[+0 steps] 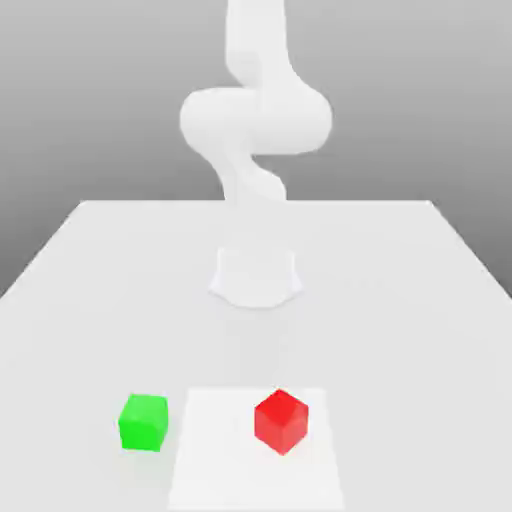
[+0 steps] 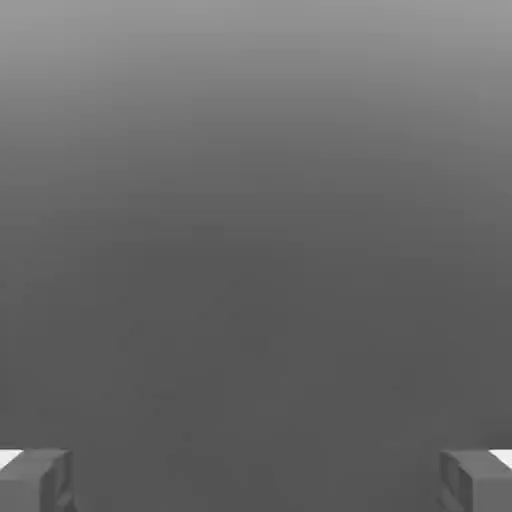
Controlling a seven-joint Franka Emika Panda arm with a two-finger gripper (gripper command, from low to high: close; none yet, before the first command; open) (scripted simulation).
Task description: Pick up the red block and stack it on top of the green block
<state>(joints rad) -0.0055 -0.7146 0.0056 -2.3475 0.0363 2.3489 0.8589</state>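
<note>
Where the white robot arm (image 1: 255, 120) rises behind the white table (image 1: 420, 300) in the exterior view, its top is cut off by the frame, and its pale body blends into the table so that its base is hard to make out. In the hand view the gripper (image 2: 256, 480) looks at a plain grey backdrop; its two grey fingertips (image 2: 35, 480) sit at opposite edges of the picture, wide apart with nothing between them, and each is partly cut off.

The small bright red cube with smooth faces (image 1: 281, 421) rests on the table near its front edge, on a slightly brighter white square patch (image 1: 225, 460). It is turned so that a vertical edge faces the camera; being a cube, it has no long axis. The small bright green cube with smooth faces (image 1: 144, 422) stands on the table just off the patch, toward the exterior view's left, apart from the red cube and nearly square-on to the camera.
</note>
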